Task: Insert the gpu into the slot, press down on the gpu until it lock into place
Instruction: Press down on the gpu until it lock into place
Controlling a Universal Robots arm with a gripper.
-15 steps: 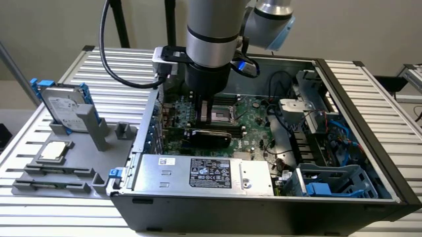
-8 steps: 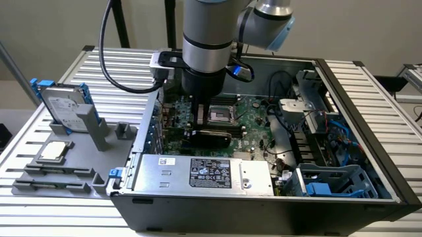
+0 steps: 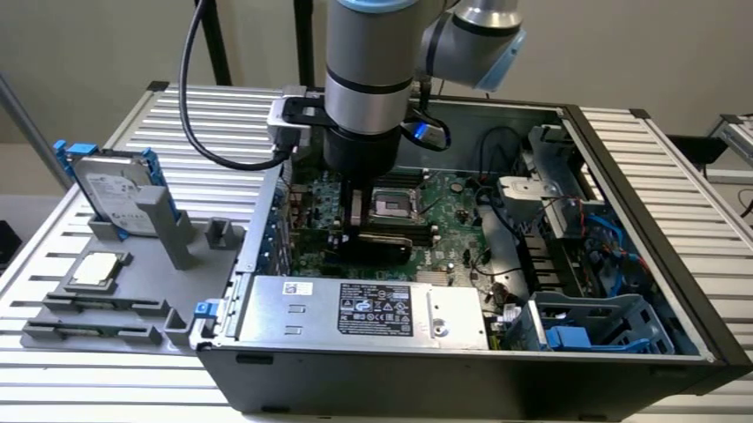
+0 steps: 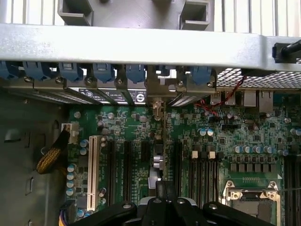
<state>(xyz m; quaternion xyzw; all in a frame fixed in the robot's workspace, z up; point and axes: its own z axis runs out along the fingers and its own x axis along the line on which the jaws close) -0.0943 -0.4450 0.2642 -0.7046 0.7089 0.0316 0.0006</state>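
Observation:
The gpu (image 3: 386, 246) is a thin black card standing on edge on the green motherboard (image 3: 453, 211), inside the open computer case. In the wrist view the gpu (image 4: 158, 155) shows edge-on as a narrow strip. It runs from its silvery bracket (image 4: 157, 94) at the case's rear wall towards my fingers. The slot beneath it is hidden by the card. My gripper (image 4: 162, 200) is shut, its fingertips together right over the card's top edge. In the exterior view the gripper (image 3: 353, 236) reaches down at the card's left end.
A grey labelled power-supply box (image 3: 365, 308) fills the case's front. The CPU socket (image 3: 394, 204) lies just behind the card. A white slot (image 4: 93, 172) and black slots (image 4: 127, 169) lie beside it. A hard drive with blue rails (image 3: 118, 185) stands on the grey fixture (image 3: 130, 300) outside.

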